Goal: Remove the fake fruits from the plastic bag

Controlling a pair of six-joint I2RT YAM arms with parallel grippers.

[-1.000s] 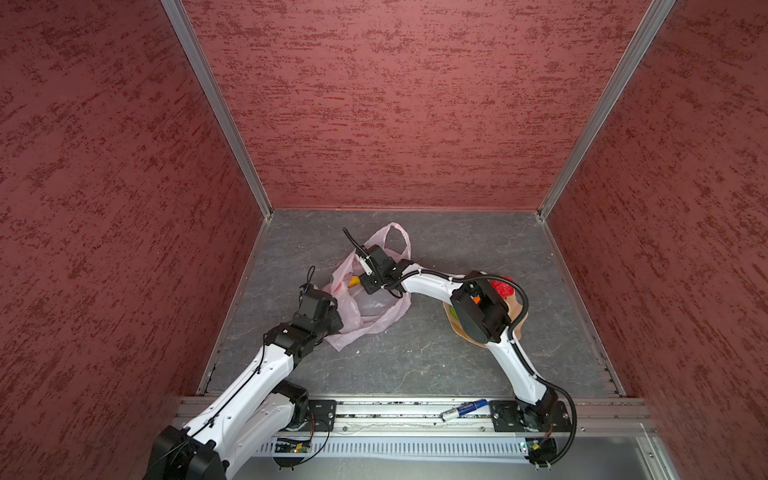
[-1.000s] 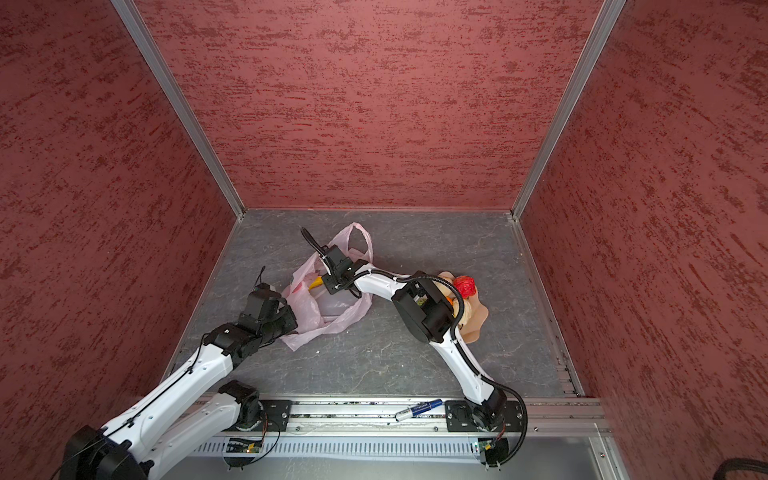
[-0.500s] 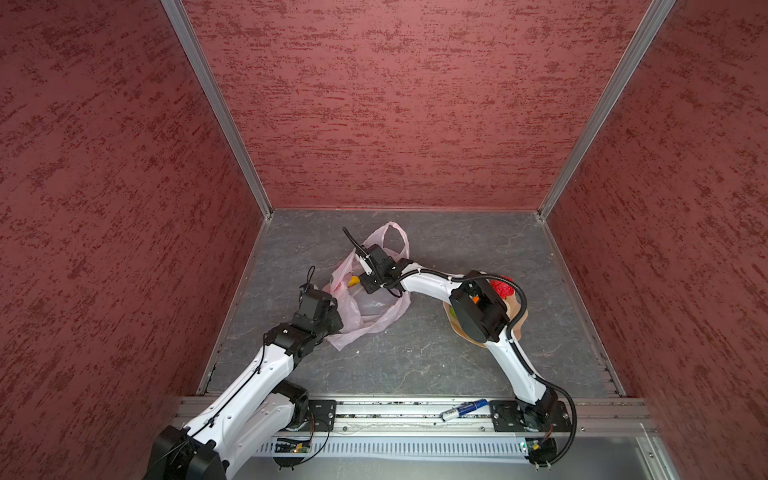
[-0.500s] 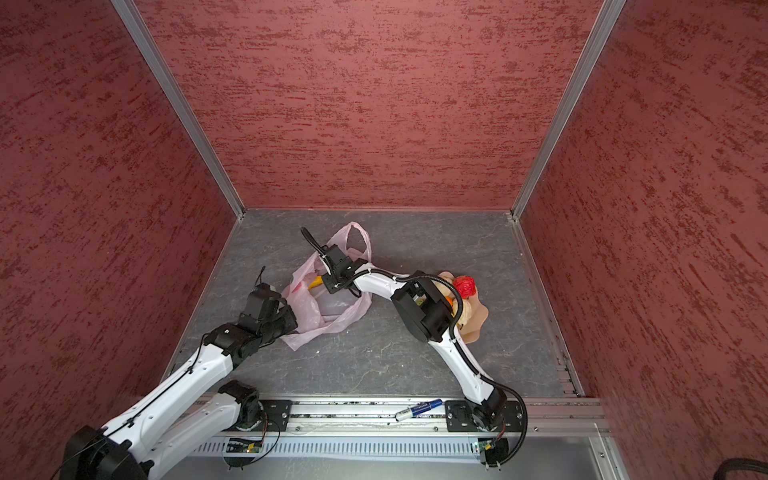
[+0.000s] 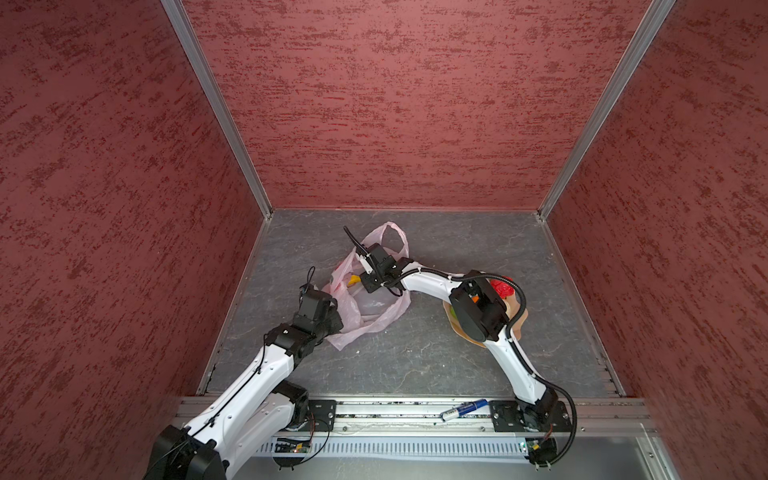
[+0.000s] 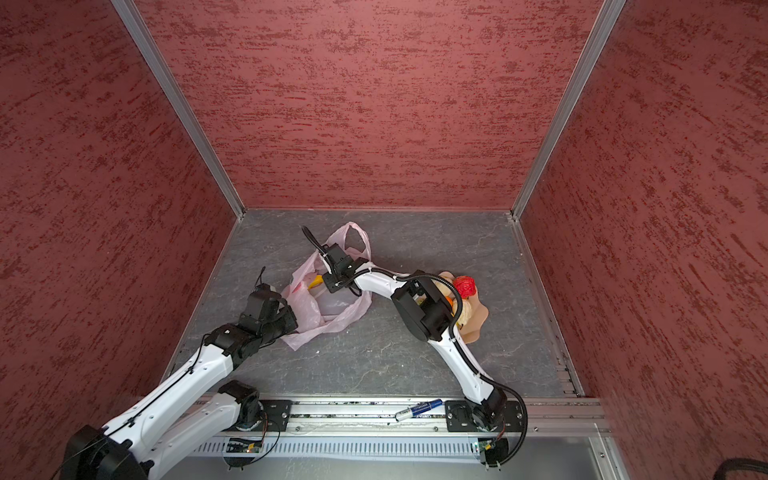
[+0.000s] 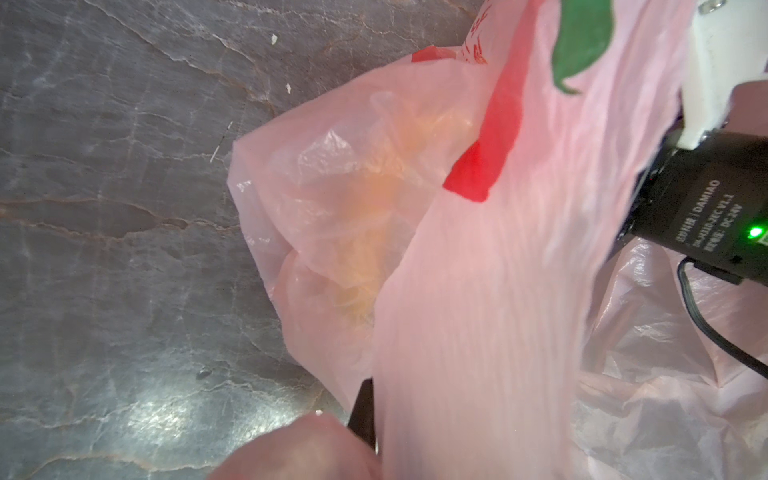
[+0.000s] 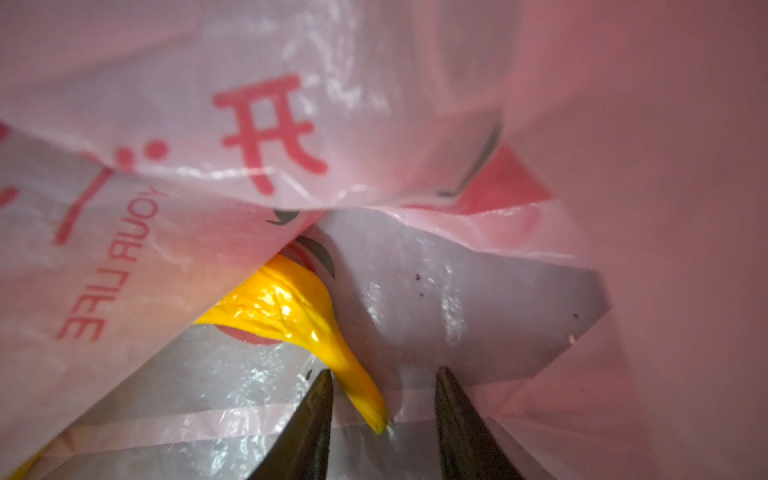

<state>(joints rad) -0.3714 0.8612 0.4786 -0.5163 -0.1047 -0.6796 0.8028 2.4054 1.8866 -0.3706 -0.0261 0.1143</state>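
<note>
Centrally, the plastic bag (image 5: 376, 309) lies crumpled on the grey table (image 5: 415, 361), between the two arms, as both top views show. The left gripper (image 5: 338, 316) sits at the bag's near-left edge, clamped tight on the pink film. In the left wrist view one dark finger (image 7: 363, 409) shows at the base of a taut sheet of that film, which bears a red mark (image 7: 486, 158) and a green leaf print (image 7: 582, 41). A yellowish shape shows faintly through the film there; what it is cannot be told.

The right gripper (image 8: 384, 372) reaches across the middle and down into the bag's open mouth. Its jaws stand apart inside the bag. The thin stem of the banana (image 8: 282, 307) runs between them, close against one jaw and clear of the other, so the jaws are not closed on it. The banana's body lies partly under a fold of film printed with red characters. In both top views a patch of the banana's yellow shows just beside the right gripper, inside the bag.

Well apart, to the right of the bag, a peach bowl (image 5: 517, 318) stands on the table, largely hidden behind the right arm's elbow. A red ball (image 5: 500, 286) rests at the bowl's far edge, and a small orange piece (image 6: 449, 300) shows in the bowl beside the arm. A blue-and-white marker (image 5: 463, 410) lies on the metal rail (image 5: 395, 419) at the front, near the right arm's base.
</note>
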